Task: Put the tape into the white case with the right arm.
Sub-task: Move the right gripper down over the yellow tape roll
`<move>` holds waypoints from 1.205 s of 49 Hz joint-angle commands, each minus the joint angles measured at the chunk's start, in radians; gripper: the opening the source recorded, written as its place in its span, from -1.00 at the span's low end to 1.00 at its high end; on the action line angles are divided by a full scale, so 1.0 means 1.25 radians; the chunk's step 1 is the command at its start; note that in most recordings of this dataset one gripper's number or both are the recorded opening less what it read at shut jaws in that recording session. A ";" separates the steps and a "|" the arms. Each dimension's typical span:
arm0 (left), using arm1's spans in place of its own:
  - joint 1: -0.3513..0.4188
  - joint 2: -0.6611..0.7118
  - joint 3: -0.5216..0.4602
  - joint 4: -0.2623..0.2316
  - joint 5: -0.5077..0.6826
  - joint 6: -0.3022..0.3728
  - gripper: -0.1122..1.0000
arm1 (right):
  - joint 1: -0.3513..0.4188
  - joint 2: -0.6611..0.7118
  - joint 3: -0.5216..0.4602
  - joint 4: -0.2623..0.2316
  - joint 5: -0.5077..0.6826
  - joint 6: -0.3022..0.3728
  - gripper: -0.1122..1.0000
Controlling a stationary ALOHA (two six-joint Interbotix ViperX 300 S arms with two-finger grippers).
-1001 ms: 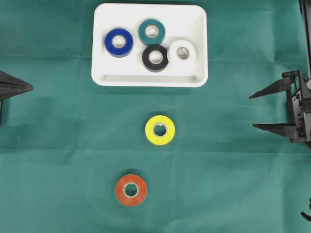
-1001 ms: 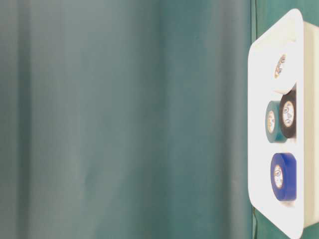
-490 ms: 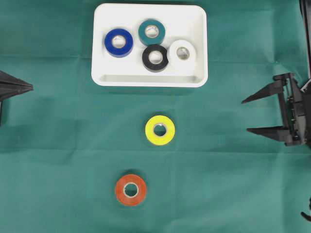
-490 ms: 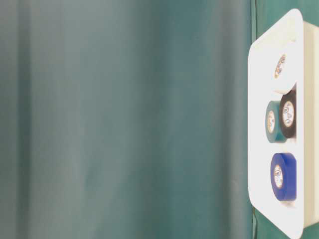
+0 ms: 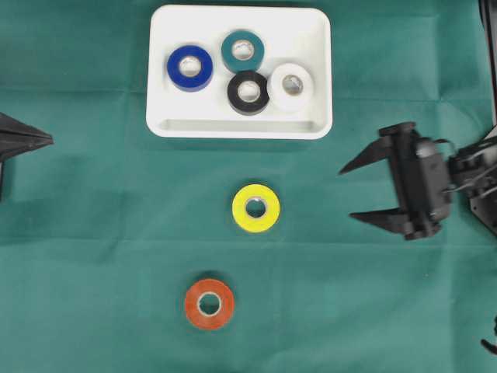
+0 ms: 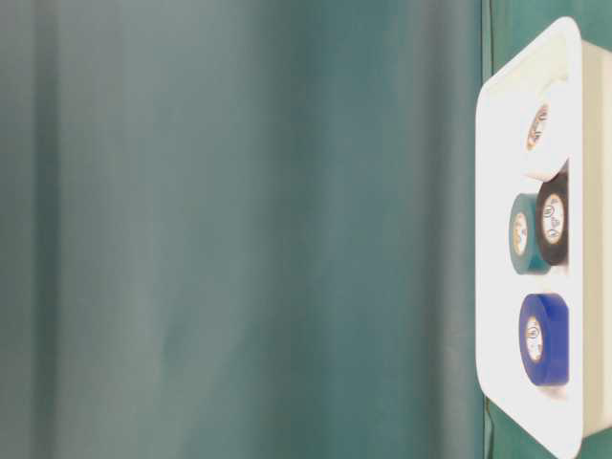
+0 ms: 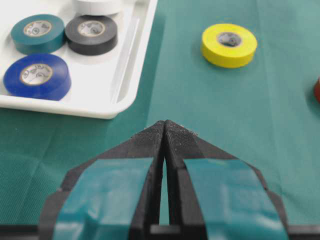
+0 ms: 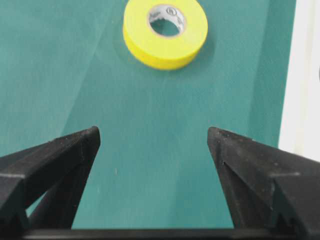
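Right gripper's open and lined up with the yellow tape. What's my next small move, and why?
Probably keep advancing the right gripper toward the yellow tape, jaws open. It sits well short of the roll, which lies flat on the cloth outside the white case, straight ahead in the right wrist view.

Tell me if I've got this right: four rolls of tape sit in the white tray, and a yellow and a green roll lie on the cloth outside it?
Nearly. The second roll outside the white tray is orange, not green; the overhead view shows it below the yellow roll. Four rolls are in the tray.
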State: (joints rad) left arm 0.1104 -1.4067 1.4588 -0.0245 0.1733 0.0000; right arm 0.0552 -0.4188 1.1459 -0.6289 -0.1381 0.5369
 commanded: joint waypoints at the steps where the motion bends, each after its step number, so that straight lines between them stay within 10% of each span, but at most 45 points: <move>1: 0.002 0.005 -0.009 0.000 -0.007 0.001 -0.78 | 0.004 0.043 -0.042 -0.001 -0.027 0.000 0.50; 59: 0.004 0.004 -0.004 0.000 -0.015 0.002 -0.78 | 0.042 0.420 -0.315 -0.002 -0.087 -0.002 0.50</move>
State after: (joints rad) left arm 0.1104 -1.4082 1.4665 -0.0245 0.1687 0.0015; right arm 0.1043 0.1120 0.7701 -0.6305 -0.2439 0.5308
